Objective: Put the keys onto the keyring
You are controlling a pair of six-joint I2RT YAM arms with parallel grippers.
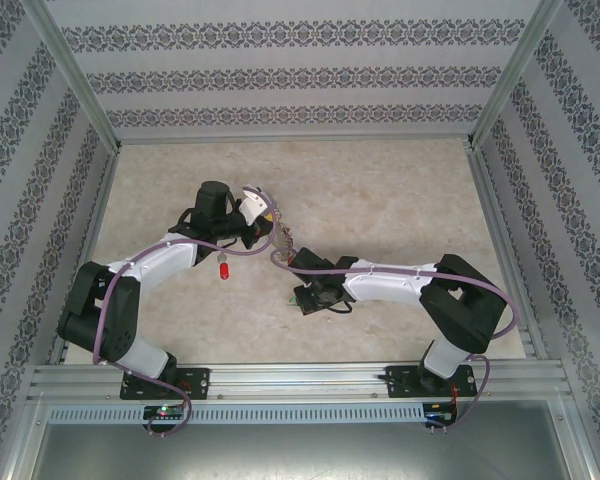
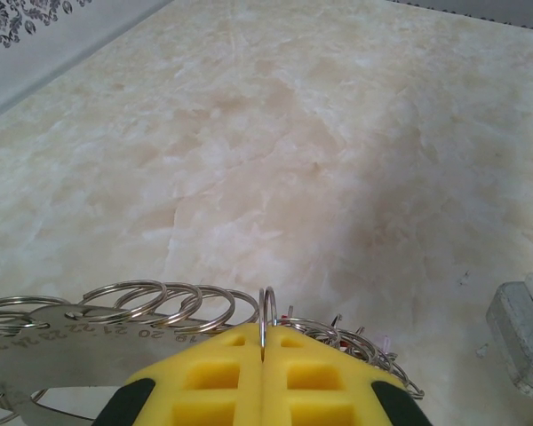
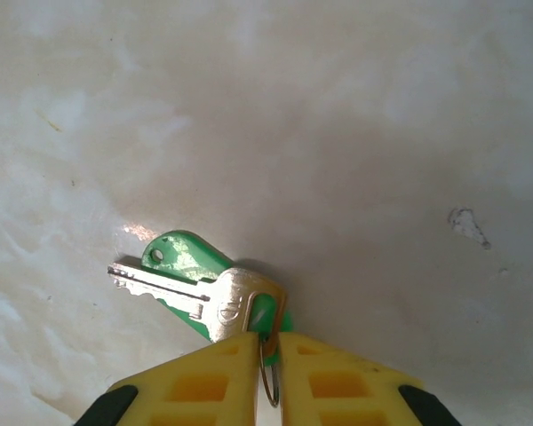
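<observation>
Bright, diffuse light, soft shadows.

The pale marbled table [image 1: 400, 200] bears a red-tagged key [image 1: 223, 271] near the left pincer [image 1: 269, 215], on its base side. A green-tagged silver key [image 3: 182, 286] lies flat just ahead of the right pincer [image 3: 268, 355].

Tabletop [image 1: 400, 190] is pale beige marble-look, matte, under soft even light w/ faint shadows. Three walls [image 1: 280, 75] (back, L, R) are white w/ horiz. bands of dark floral print, and alu. frame posts [image 1: 72, 75] run up the corners. Near edge has an alu. rail [image 1: 300, 378] w/ a slotted strip, then a plain grey metal sheet [image 1: 300, 450].
</observation>
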